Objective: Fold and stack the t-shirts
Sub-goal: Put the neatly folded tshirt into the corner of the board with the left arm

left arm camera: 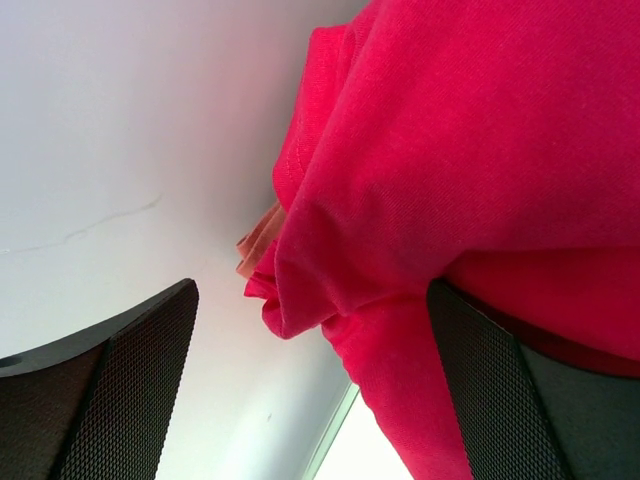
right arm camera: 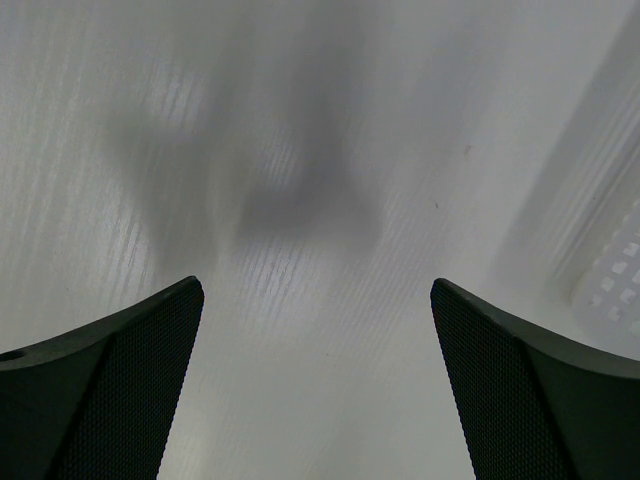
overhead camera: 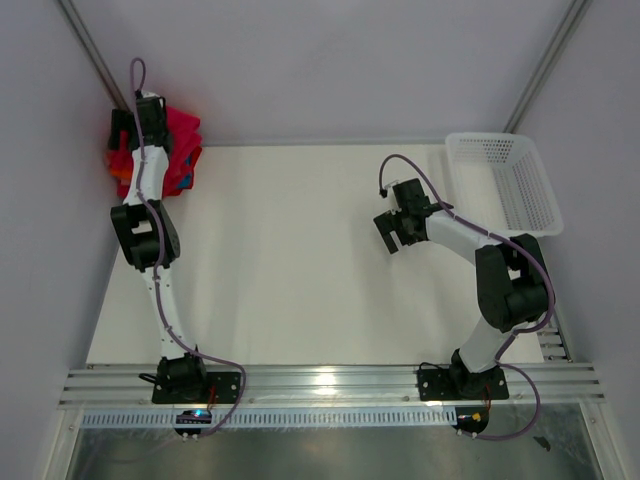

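At the far-left corner of the tabletop (overhead camera: 300,260), the left gripper (left arm camera: 312,330) stands open against the crimson t-shirt (left arm camera: 480,150) on the heaped t-shirts (overhead camera: 182,150), the right gripper (right arm camera: 315,300) open, empty, well apart; a careless closing could snag loose folds and drag the heap askew.

A white table (overhead camera: 300,270) fills the enclosure, closed in by plain pale walls (overhead camera: 330,60) with slim metal posts (overhead camera: 548,65) in the far corners. An aluminium rail (overhead camera: 350,385) (brightly glinting at its middle) runs along the near edge.
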